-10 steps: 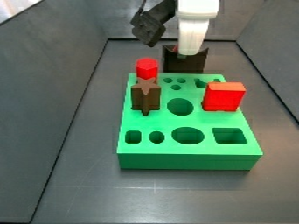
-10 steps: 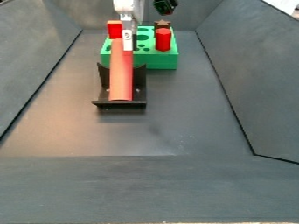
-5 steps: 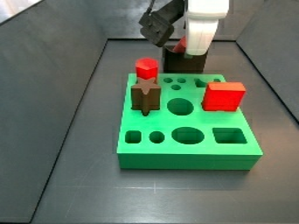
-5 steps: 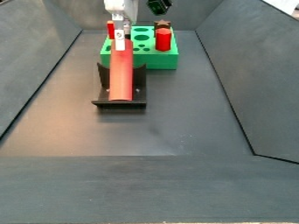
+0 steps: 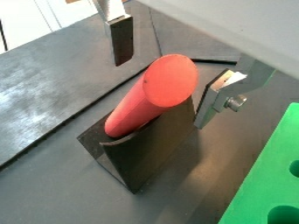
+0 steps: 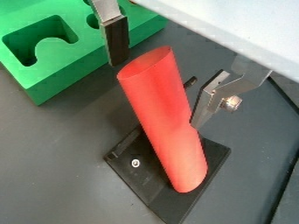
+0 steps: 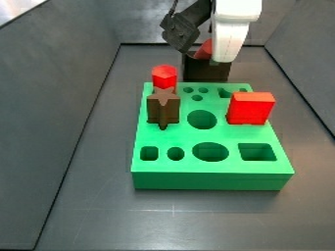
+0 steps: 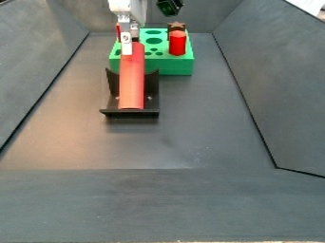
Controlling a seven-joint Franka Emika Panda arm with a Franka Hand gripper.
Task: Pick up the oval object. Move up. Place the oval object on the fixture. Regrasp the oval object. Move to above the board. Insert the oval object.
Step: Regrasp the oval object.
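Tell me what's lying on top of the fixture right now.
The oval object leans in the fixture notch, gripper jaws open on either side of its upper end. The notch surface beneath it is covered.

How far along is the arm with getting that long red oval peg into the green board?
Done: the oval peg rests propped on the fixture, so pickup and placing look complete. In hand: the regrasp; the claw is open, its fingers on either side of the peg's upper end without touching it. Left: closing on it, carrying it above the board and inserting it.
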